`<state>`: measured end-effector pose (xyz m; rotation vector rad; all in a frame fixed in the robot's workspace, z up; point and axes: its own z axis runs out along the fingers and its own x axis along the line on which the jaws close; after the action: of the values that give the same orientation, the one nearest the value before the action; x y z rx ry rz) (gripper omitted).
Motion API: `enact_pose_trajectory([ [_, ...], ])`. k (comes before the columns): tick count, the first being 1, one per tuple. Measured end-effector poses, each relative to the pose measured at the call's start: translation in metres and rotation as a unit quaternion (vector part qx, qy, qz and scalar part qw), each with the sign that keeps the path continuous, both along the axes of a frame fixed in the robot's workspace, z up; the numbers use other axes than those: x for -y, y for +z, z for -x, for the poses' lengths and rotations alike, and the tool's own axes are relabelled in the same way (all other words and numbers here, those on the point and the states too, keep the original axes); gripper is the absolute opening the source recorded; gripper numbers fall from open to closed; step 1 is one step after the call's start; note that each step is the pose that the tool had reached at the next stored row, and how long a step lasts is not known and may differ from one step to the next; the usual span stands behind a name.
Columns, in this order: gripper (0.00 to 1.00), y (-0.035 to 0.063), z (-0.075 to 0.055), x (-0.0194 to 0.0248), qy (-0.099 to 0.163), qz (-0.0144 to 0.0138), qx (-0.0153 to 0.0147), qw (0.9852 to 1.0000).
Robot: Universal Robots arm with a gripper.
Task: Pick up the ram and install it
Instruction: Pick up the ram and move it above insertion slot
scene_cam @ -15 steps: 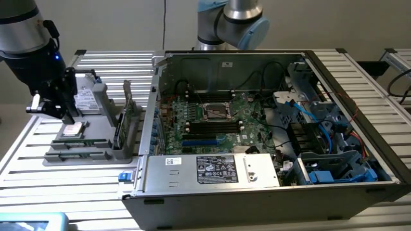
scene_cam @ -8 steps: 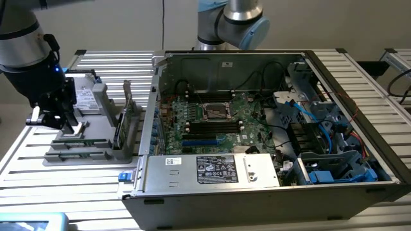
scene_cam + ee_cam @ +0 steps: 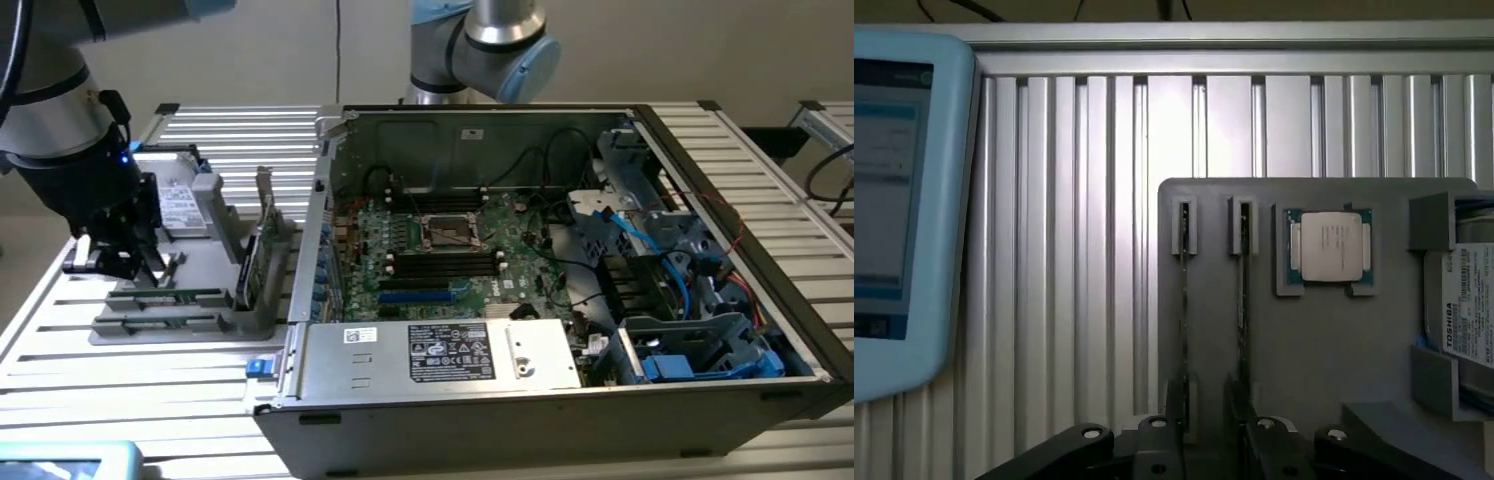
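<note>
Over the slotted end of the grey parts holder (image 3: 1304, 340), hovering the gripper (image 3: 1207, 430) low, fingers (image 3: 1159, 452) standing well apart and clasping nothing. Finding one ram stick (image 3: 1184, 300) sitting on edge in the slot nearest the holder's edge, and a second ram stick (image 3: 1242, 300) sitting in the next slot inward, both running toward the fingers. Showing farther in on the holder a CPU (image 3: 1329, 247) and a Toshiba hard drive (image 3: 1469, 310). Standing just beside the holder, an open computer case (image 3: 534, 420).

One open computer case (image 3: 534, 400), one grey holder (image 3: 1304, 350), two rams (image 3: 1242, 300), one processor (image 3: 1332, 245), one hard drive (image 3: 1469, 300), one card (image 3: 267, 235), one tablet (image 3: 894, 200).
</note>
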<state>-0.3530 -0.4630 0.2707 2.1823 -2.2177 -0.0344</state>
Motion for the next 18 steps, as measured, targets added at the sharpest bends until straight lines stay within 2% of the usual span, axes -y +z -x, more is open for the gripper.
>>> enact_pose_trajectory([
  [2, 0.32, -0.0036, 0.001, 0.0005, 0.003, 0.0, 0.0, 1.0],
  [3, 0.38, -0.0054, 0.001, 0.001, 0.004, 0.0, 0.0, 1.0],
  [10, 0.38, -0.0182, 0.001, 0.0062, 0.014, -0.0001, 0.0001, 0.9999],
  [18, 0.38, -0.0327, 0.001, 0.0088, 0.021, 0.0, 0.0, 0.9998],
])
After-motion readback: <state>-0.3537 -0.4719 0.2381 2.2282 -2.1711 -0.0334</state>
